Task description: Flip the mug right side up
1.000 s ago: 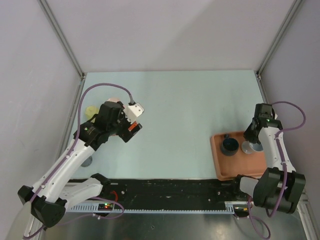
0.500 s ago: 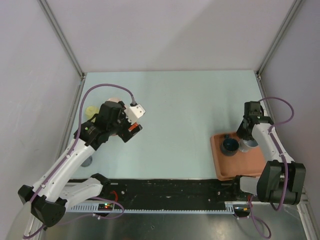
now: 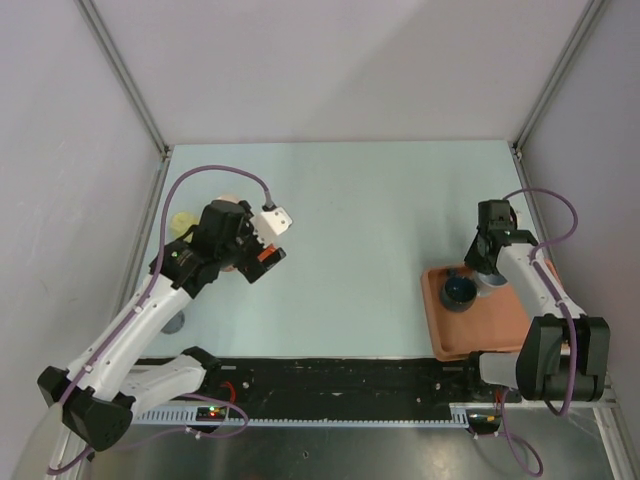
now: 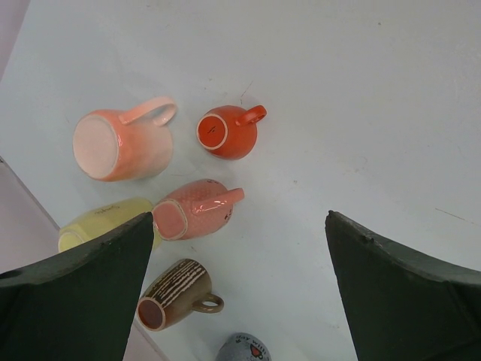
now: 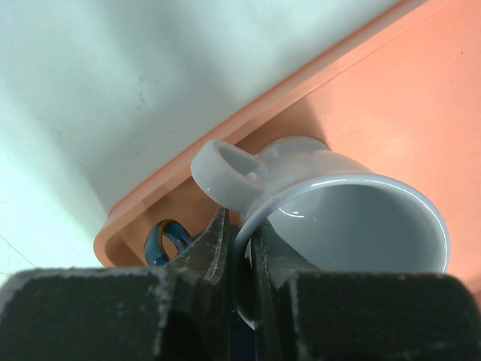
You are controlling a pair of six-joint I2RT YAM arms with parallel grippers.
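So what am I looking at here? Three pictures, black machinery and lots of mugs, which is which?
Two robot arms are bolted to the near edge of a table. The wide picture looks down from above and behind them; the other two come from a camera on each wrist. The left gripper hangs open above a cluster of mugs: a large peach mug, a small orange mug, a pink mug on its side, a yellow mug and a brown striped mug. The right gripper is pinched shut on the rim of a grey mug at the far edge of an orange tray, beside a dark blue mug.
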